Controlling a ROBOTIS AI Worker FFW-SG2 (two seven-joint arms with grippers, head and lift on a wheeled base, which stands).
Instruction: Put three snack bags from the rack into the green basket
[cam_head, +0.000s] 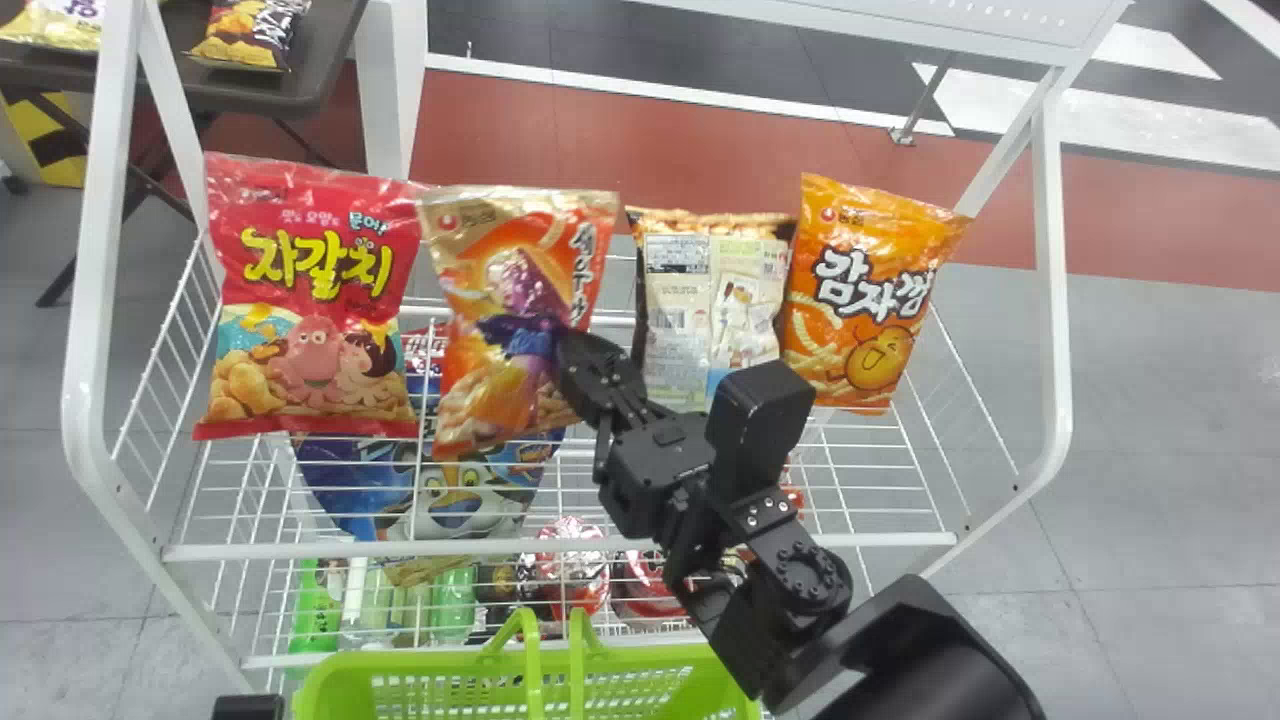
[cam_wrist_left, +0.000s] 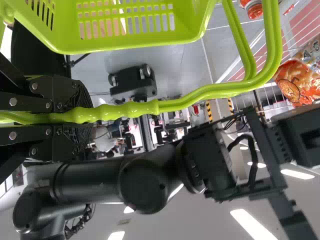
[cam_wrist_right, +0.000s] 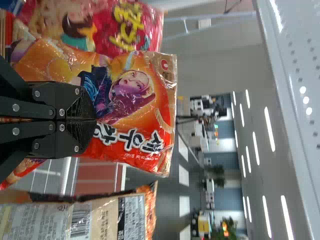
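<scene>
The green basket (cam_head: 420, 665) is moulded plastic, its walls pierced with slots and small square holes. The left gripper (cam_wrist_left: 85, 116) is beside it, fingers clamped round the ribbed, knobbly grip of its handle (cam_wrist_left: 215, 92).

Beyond the basket stands the rack (cam_head: 560, 547), white tubing with thin wire shelves. The orange-and-gold bag (cam_head: 480, 390) is up on its top wire tier, farther out than the basket and above it, tilted, its glossy film puffed and creased. The right gripper (cam_head: 562, 345) is at its front, fingers clamped on the film with their tips together (blunt black wedges on all that shine).

Also on that tier, beyond the basket: a plump red bag (cam_head: 315, 300) with crimped edges, a bag turned back-side out (cam_head: 690, 300), pale label panels on it, and a smooth orange bag (cam_head: 860, 300).

Between that tier and the basket, seen through the wires, the lower part of the rack holds a wide blue bag (cam_head: 440, 490), green bottles (cam_head: 452, 605) and rounded red packs (cam_head: 572, 565).
</scene>
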